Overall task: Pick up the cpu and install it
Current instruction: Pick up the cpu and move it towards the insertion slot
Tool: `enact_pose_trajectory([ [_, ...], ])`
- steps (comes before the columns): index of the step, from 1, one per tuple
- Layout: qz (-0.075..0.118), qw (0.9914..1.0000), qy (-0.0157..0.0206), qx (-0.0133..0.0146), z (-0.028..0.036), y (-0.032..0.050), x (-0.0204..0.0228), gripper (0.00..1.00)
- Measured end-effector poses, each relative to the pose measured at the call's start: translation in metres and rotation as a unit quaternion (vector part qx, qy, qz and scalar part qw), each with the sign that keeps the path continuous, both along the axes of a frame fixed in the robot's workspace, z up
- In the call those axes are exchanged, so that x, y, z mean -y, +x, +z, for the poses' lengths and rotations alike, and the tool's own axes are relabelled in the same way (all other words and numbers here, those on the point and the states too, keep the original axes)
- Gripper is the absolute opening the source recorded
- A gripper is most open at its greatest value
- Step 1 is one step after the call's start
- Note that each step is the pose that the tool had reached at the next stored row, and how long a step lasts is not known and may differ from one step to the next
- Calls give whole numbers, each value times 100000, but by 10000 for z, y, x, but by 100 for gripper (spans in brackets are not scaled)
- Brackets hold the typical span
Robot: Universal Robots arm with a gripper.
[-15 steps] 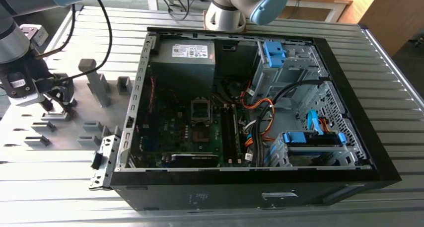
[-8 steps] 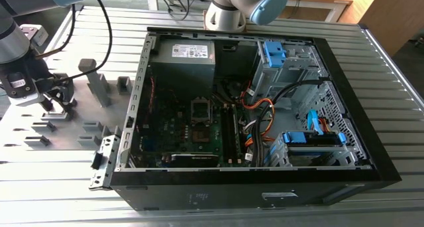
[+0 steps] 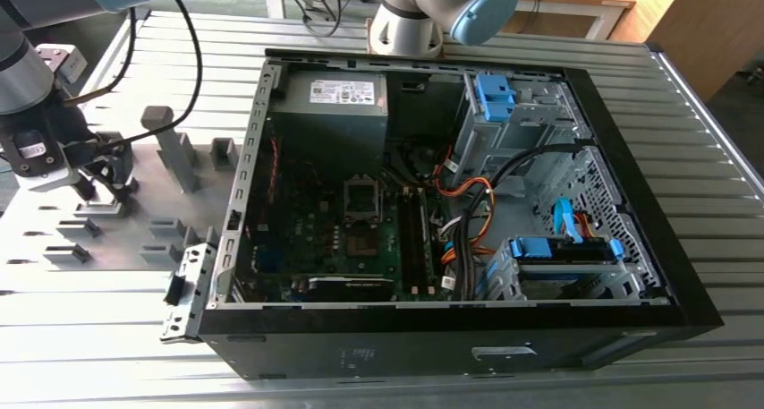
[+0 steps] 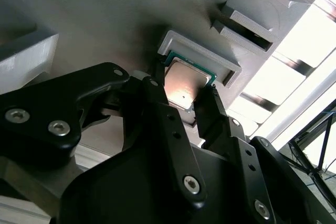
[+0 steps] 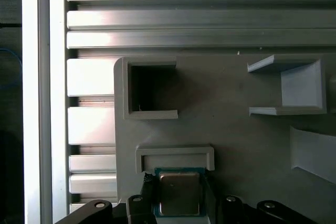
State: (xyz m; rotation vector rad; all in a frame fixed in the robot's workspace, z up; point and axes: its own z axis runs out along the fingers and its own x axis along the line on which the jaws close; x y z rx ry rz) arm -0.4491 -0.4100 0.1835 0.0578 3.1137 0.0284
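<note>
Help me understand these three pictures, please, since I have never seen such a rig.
The exterior view looks from outside at a robot arm on the exterior view's left, its gripper over a grey plate of plastic holders. Beside the plate, on the slatted metal table, lies an open computer case showing its motherboard. Both wrist views come from cameras riding on the arm. They show the gripper set around the cpu, a small silver square sitting at a grey holder frame. Whether it is gripped yet, I cannot tell.
</note>
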Motion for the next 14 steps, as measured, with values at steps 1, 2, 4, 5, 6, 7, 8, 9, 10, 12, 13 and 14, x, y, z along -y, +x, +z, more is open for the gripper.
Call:
enact_pose_trajectory([
  [1,-1,100000,2,1,-1,0,0,47],
  [2,-1,100000,1,1,-1,0,0,47],
  [4,-2,100000,5,9,0,0,0,47],
  [5,-3,100000,12,20,5,0,0,47],
  [6,-2,100000,12,19,18,0,0,47],
  [7,-2,100000,9,8,39,0,0,47],
  [8,-5,100000,13,1,57,0,0,47],
  [9,-4,100000,20,9,68,0,0,47],
  [10,-3,100000,33,13,72,0,-1,47],
  [12,-6,100000,60,12,79,0,-1,47],
  [13,-4,100000,66,12,81,0,0,47],
  [14,-3,100000,66,9,81,0,0,47],
])
